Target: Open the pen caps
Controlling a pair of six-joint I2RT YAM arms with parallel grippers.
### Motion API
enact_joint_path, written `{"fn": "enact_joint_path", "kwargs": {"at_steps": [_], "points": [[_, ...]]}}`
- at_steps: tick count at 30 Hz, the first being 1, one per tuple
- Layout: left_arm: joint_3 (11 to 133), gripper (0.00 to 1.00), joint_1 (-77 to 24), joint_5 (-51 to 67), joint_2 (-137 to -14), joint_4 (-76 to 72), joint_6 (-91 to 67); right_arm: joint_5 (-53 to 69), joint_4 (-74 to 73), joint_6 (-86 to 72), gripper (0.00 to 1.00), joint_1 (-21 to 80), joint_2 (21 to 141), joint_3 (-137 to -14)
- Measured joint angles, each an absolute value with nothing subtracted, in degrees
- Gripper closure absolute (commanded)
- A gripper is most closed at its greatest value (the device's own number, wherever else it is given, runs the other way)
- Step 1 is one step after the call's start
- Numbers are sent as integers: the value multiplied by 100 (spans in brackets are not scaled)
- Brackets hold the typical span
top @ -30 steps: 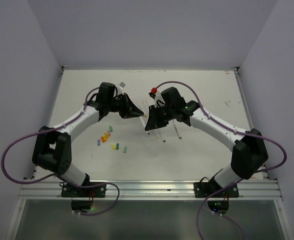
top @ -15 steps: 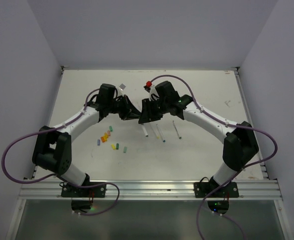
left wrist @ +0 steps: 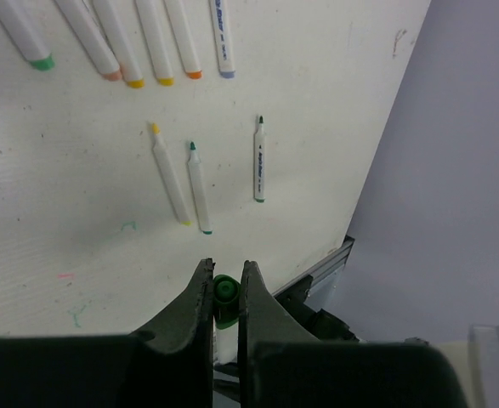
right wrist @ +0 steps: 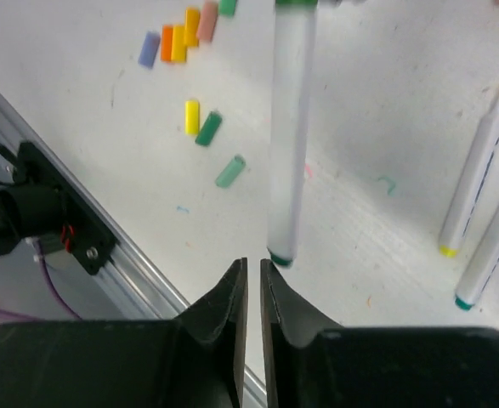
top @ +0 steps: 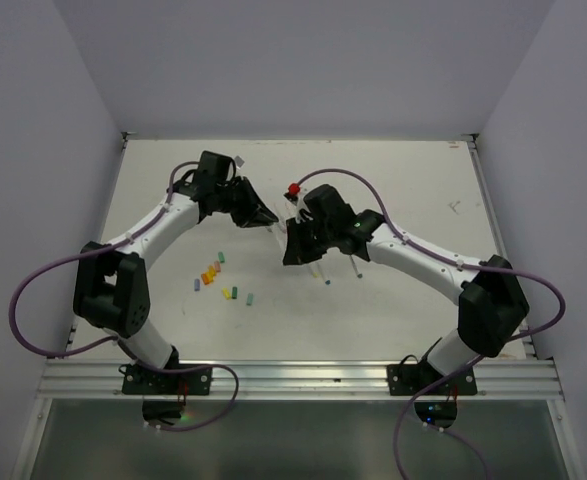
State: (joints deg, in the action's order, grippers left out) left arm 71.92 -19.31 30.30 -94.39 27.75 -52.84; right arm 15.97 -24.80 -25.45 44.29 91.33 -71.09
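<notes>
The held pen (right wrist: 290, 127) is hanging in the air over the middle of the table (top: 393, 310), a white barrel with green showing at both ends. It looks blurred in the right wrist view. The left gripper (left wrist: 226, 268) is pinching it at one green end, jaws drawn in narrow with the round green tip sitting between them. I cannot tell whether that green piece is a cap coming away from the barrel. The right gripper (right wrist: 252, 265) is sitting just short of the pen's other green end with its fingers slightly apart and nothing between them, not touching the pen.

The loose pen caps (right wrist: 189, 116) are lying on the table to the left-arm side of the held pen and closer to the arm bases. A yellow one and a dark green one are lying almost touching, and a pale green one is lying just apart from them. A tight bunch of purple, orange, yellow and pink is lying a little further off.

On the right-arm side of the held pen, three uncapped pens (left wrist: 199, 187) are lying flat with bare tips, two close together and one apart. Past those, a row of further pens (left wrist: 223, 38) is lying side by side with their coloured ends lined up.
</notes>
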Motion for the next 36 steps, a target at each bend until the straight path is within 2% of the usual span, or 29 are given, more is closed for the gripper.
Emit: {"fn": "enact_joint_path", "kwargs": {"at_steps": [2, 6, 14, 16, 17, 18, 19, 20, 25, 29, 33, 36], "points": [[7199, 100, -1874, 3030, -9439, 2679, -5374, 1590, -2521, -2613, 47, 4539, 8993, -6914], [7192, 100, -1848, 3074, -9415, 2480, -5492, 1553, -2700, -2547, 42, 4689, 8973, -6895], [6995, 100, -1848, 3129, -9164, 2383, -5489, 1251, -2932, -2434, 42, 4611, 9550, -7708], [6971, 100, -1848, 3131, -9111, 2383, -5489, 1253, -2967, -2392, 46, 4563, 9734, -7909], [6958, 100, -1848, 3133, -9085, 2381, -5489, 1256, -2985, -2355, 51, 4530, 9861, -8053], [6952, 100, -1850, 3138, -9070, 2381, -5489, 1258, -2989, -2329, 60, 4519, 9950, -8145], [6949, 100, -1850, 3140, -9061, 2383, -5489, 1269, -2985, -2292, 90, 4497, 10049, -8232], [6949, 100, -1850, 3140, -9054, 2381, -5489, 1278, -2987, -2239, 100, 4482, 10127, -8298], [7026, 100, -1848, 3026, -9098, 2576, -5494, 1313, -3026, -2202, 100, 4486, 10224, -8377], [7717, 100, -1931, 2877, -9535, 3284, -5461, 1129, -2797, -2233, 100, 4504, 10060, -8088], [8576, 100, -2095, 2891, -10101, 4117, -5446, 843, -2270, -2403, 100, 4499, 9424, -7271], [9102, 100, -1953, 2427, -10379, 4117, -5419, 860, -2700, -2556, 100, 4595, 8626, -6418]]}}
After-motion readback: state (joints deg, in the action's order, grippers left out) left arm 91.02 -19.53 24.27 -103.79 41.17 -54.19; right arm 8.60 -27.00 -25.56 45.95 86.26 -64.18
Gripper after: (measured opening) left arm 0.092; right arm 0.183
